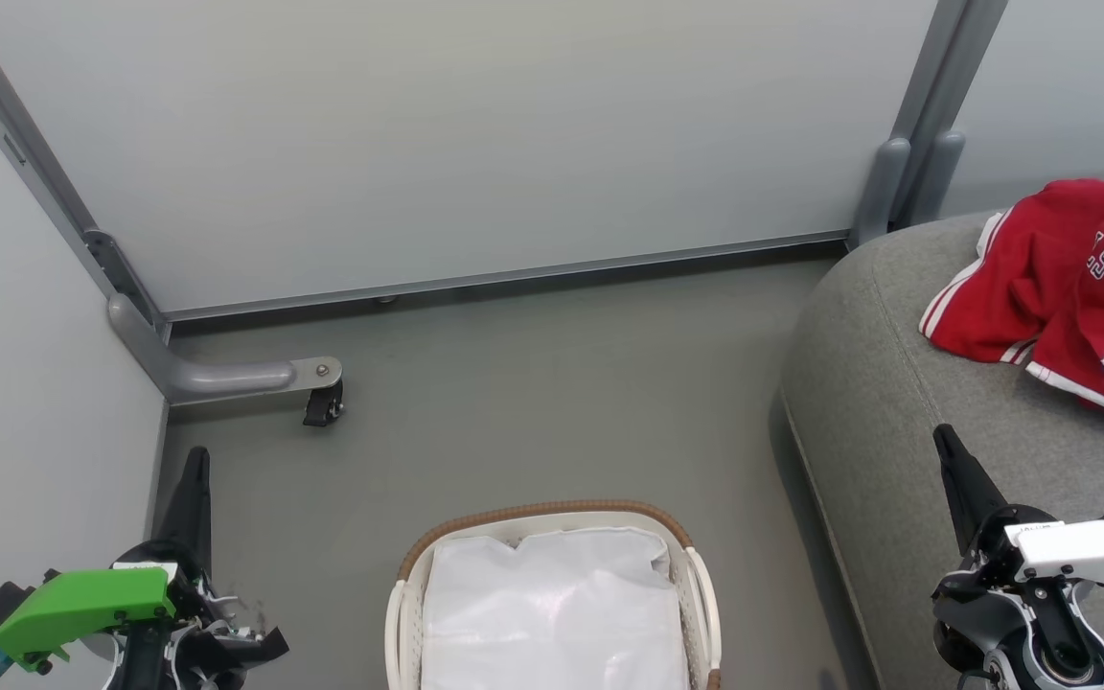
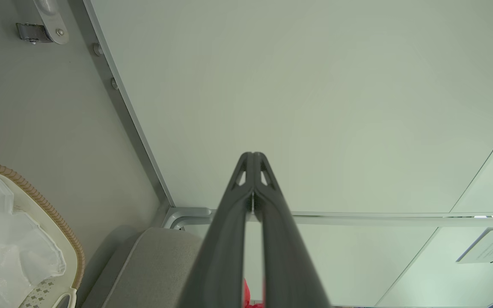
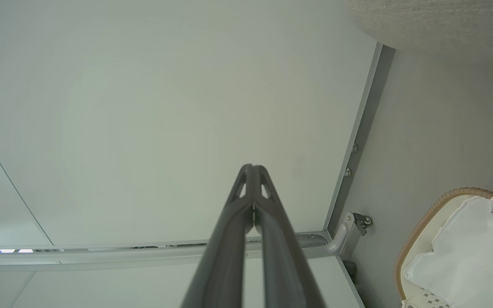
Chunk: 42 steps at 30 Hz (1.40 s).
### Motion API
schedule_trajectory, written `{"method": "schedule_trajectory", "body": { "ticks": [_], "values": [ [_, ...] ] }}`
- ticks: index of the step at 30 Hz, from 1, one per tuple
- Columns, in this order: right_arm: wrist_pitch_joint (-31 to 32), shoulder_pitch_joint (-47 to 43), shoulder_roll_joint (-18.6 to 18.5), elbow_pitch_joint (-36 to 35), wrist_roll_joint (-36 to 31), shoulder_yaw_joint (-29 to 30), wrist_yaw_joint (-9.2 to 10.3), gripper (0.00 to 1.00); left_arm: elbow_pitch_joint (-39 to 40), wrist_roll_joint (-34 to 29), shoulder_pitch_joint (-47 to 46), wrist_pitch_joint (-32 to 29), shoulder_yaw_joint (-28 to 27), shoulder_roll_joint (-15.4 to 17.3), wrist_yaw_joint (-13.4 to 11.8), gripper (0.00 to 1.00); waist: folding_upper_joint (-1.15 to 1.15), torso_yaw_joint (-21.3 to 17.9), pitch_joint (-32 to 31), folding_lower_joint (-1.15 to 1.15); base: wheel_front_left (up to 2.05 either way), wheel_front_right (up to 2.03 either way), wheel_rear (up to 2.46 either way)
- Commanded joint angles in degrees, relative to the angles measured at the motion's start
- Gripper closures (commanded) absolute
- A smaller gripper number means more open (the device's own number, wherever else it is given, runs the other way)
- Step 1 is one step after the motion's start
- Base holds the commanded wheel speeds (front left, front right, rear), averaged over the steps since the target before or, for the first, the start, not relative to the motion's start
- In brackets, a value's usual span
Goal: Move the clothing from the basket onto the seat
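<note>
1. Clothing (image 1: 1060, 278) lies crumpled on the seat (image 1: 897, 402), to the right of and beyond the basket (image 1: 552, 513).
2. Basket shows its white liner (image 1: 552, 613) inside.
3. Left gripper (image 1: 195, 458), left of the basket, is clenched, fingertips pressed together.
4. Right gripper (image 1: 943, 439), right of the basket and seen against the seat, is clenched the same way.

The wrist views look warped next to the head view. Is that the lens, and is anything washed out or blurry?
Likely the lens: in the left wrist view the wall rails slant and the left gripper looms huge; the right wrist view does the same with the right gripper. Head view: soft even light, sharp, but the white liner is nearly washed out.
</note>
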<state>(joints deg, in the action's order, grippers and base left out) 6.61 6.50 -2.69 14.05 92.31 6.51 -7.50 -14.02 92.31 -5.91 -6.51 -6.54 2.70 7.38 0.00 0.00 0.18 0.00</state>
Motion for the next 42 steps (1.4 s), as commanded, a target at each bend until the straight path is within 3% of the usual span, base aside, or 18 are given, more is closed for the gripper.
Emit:
{"method": "schedule_trajectory", "body": {
  "ticks": [1,42],
  "values": [
    [0.1,-0.6,-0.4,-0.2,0.2,0.1,0.02,1.0,0.1,0.2,-0.6,-0.2,-0.1,0.3,0.2,1.0,0.0,0.0,0.0,0.0,0.0,0.0,0.0],
    [0.1,-0.6,-0.4,-0.2,0.2,0.1,0.02,1.0,0.1,0.2,-0.6,-0.2,-0.1,0.3,0.2,1.0,0.0,0.0,0.0,0.0,0.0,0.0,0.0]
  ]
}}
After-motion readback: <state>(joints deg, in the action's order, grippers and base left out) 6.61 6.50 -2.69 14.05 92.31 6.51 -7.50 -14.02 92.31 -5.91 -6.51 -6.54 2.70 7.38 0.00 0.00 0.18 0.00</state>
